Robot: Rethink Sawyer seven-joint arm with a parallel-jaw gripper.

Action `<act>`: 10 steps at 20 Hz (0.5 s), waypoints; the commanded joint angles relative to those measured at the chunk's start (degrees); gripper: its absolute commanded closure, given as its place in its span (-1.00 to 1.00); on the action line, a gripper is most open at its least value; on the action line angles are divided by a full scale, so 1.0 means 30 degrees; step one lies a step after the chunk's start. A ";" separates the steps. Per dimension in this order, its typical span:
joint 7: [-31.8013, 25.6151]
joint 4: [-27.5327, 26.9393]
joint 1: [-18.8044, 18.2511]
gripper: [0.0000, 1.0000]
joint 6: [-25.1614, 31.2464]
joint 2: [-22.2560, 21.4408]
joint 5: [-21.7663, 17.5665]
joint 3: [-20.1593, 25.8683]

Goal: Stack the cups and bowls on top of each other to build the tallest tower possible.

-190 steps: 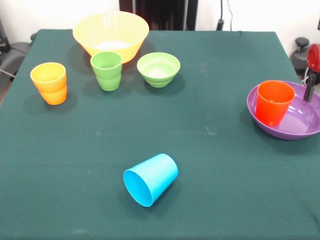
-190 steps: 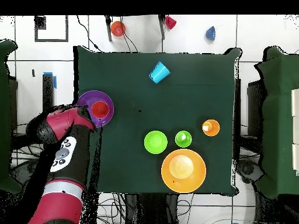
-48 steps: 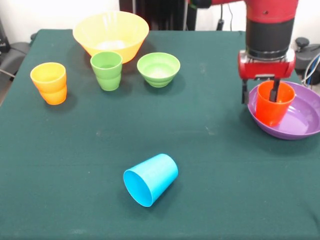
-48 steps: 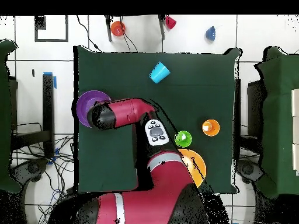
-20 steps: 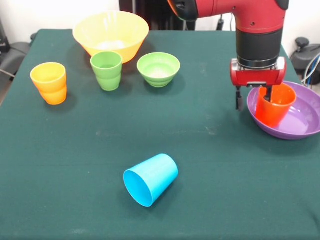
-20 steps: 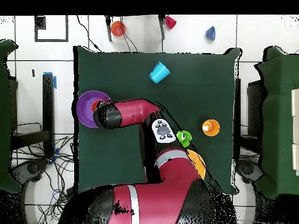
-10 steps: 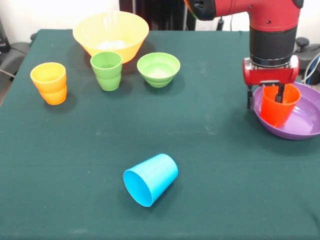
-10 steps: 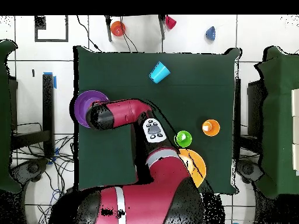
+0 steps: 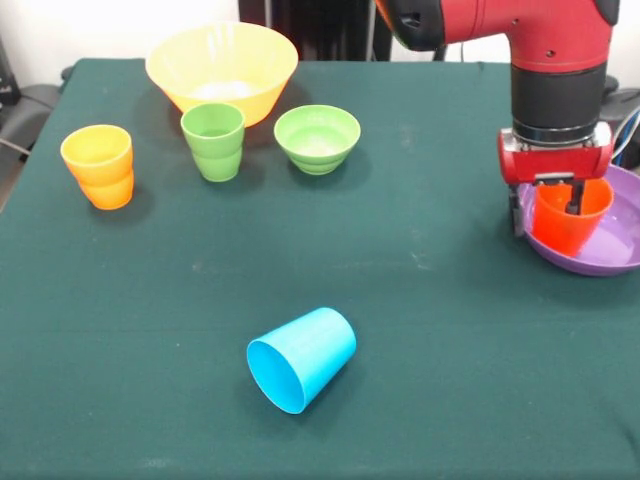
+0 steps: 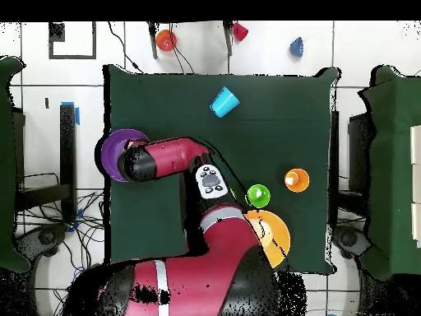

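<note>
My gripper [image 9: 546,210] is open at the table's right side in the front view. One finger is down inside the orange cup [image 9: 565,225] and the other is outside it to the left, so the jaws straddle the cup's wall. The cup stands in the wide purple bowl [image 9: 610,255], whose rim shows in the overhead view [image 10: 111,148]. A light blue cup [image 9: 303,357] lies on its side near the front. A green cup [image 9: 213,140], a yellow-orange cup [image 9: 99,165], a light green bowl [image 9: 317,138] and a large yellow bowl [image 9: 222,70] stand at the far left.
The purple bowl sits close to the table's right edge in the front view. In the overhead view the arm [image 10: 168,160] hides the light green bowl and part of the yellow bowl [image 10: 275,234]. An orange cup [image 10: 165,39], a magenta one [image 10: 240,31] and a blue one [image 10: 297,46] lie on the floor beyond the table.
My gripper has moved right, and the orange cup and purple bowl have shifted right with it. The cup leans about as much as it did a second ago.
</note>
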 commanded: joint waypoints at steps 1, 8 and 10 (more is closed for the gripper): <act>0.0707 -0.0938 0.1038 -1.00 -0.0923 0.1238 -0.0655 0.0458; 0.1449 -0.1464 0.1783 -1.00 -0.1821 0.1789 -0.0434 -0.0663; 0.1724 -0.1672 0.1956 -1.00 -0.2281 0.2072 -0.0325 -0.0957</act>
